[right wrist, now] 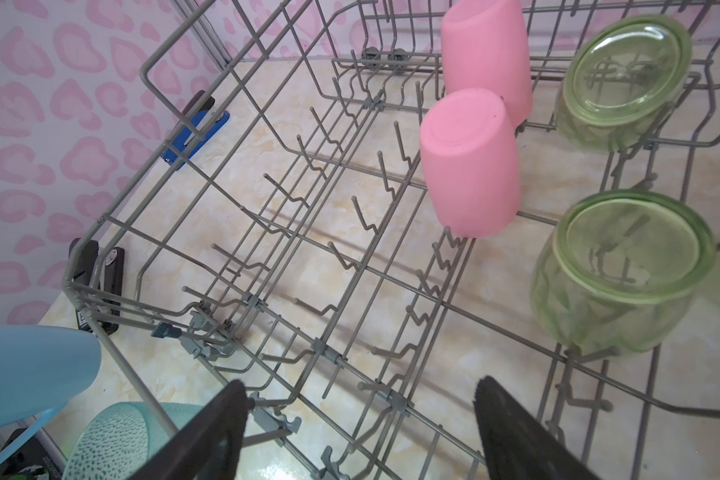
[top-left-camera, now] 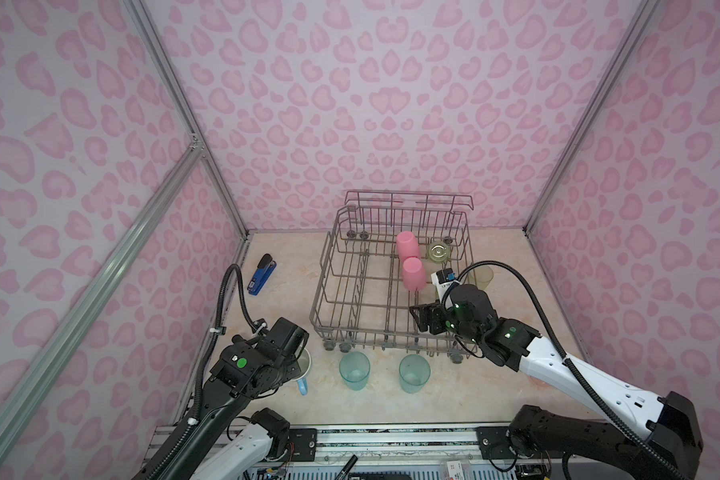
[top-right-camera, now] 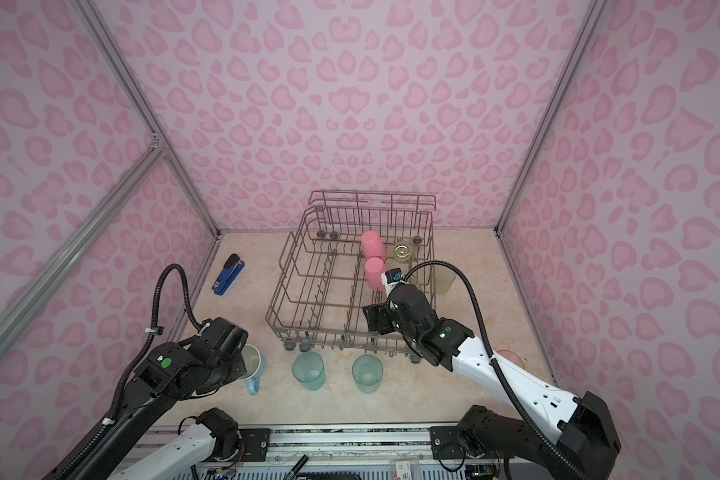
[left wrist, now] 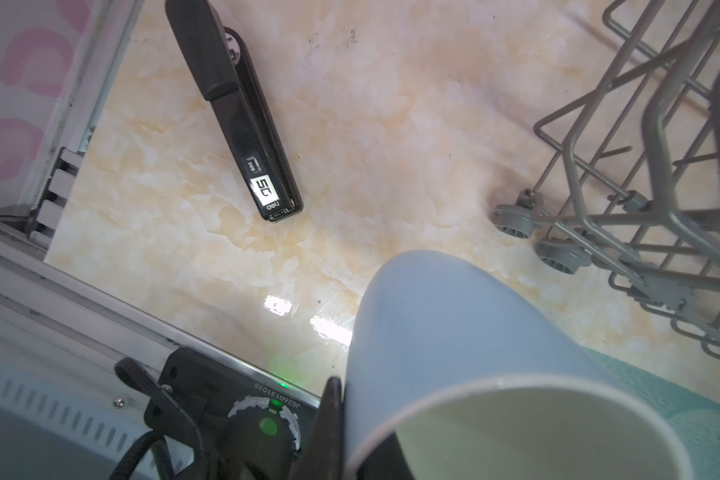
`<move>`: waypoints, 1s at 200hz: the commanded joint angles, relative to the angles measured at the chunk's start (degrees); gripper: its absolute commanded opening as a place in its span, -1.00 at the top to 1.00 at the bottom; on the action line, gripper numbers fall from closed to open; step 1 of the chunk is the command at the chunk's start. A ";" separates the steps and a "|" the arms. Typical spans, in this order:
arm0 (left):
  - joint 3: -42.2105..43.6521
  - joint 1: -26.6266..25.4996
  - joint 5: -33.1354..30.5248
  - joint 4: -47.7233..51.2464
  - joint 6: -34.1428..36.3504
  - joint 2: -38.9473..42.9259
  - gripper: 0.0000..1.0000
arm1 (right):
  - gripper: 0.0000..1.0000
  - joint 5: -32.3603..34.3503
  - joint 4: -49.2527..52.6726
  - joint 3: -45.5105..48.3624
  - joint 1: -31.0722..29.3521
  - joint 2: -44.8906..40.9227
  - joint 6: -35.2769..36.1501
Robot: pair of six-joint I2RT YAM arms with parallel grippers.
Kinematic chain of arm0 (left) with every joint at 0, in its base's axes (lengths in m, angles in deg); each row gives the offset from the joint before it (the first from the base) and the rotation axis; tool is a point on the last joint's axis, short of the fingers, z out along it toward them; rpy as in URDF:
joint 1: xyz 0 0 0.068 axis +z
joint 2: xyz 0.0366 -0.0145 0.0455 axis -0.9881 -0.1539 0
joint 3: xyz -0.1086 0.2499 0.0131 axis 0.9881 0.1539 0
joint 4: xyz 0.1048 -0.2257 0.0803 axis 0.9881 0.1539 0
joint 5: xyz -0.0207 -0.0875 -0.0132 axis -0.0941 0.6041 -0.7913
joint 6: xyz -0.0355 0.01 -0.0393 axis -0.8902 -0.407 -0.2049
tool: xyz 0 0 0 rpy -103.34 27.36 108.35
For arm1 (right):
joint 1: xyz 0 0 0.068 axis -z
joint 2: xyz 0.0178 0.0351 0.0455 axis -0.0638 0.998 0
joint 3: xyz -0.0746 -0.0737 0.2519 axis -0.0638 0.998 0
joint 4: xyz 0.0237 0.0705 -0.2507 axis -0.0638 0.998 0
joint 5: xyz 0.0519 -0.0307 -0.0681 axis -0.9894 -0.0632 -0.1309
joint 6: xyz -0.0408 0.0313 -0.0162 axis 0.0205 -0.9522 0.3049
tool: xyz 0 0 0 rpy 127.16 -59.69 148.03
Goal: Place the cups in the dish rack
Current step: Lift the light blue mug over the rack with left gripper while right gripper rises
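The left pincer (left wrist: 362, 440) was clamped narrow on the rim of the light-blue mug (left wrist: 454, 324), with one black finger (left wrist: 329, 419) pressed against the outside wall. The mug leaned over at the near left of the bench (top-left-camera: 375, 403), its handle toward the front edge in both top views. Whether its base touched the bench could not be told. A black stapler (left wrist: 242, 124) lay near the left wall, seen only by the two wrist cameras.

Just right of the mug, a teal tumbler (top-left-camera: 354, 370) and a second teal tumbler (top-left-camera: 414, 372) stood upright side by side on the bench, in front of the dish rack (top-left-camera: 350, 299).

The right pincer (right wrist: 366, 432) hung above the rack's near right part, its jaws spread wide and holding nothing.

Deeper in the rack, a near pink tumbler (top-left-camera: 413, 274) and a far pink tumbler (top-left-camera: 408, 246) sat bottom up on the tines, one behind the other. To their right, a near yellow-green cup (right wrist: 624, 270) and a far yellow-green cup (right wrist: 624, 83) were also inverted. A pale yellow-green tumbler (top-right-camera: 443, 280) stood on the bench just outside the rack's right side. A blue stapler (top-left-camera: 262, 274) lay well left of the rack, near the wall.
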 commanded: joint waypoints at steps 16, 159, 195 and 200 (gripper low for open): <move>-8.60 0.16 -4.37 0.84 0.74 -2.37 0.94 | -0.70 -0.96 -0.18 -3.79 -0.65 2.49 -1.02; -42.52 0.42 13.67 -22.16 17.08 -29.42 0.94 | -0.72 -15.04 -1.65 -22.04 7.56 15.32 -14.19; -42.93 2.78 25.52 -32.79 15.63 -34.56 0.94 | -0.72 -19.57 -10.84 -20.71 11.01 16.88 -25.67; -42.74 3.26 26.78 -34.25 14.61 -35.12 0.94 | -0.72 -19.61 -12.02 -20.45 11.33 16.78 -27.16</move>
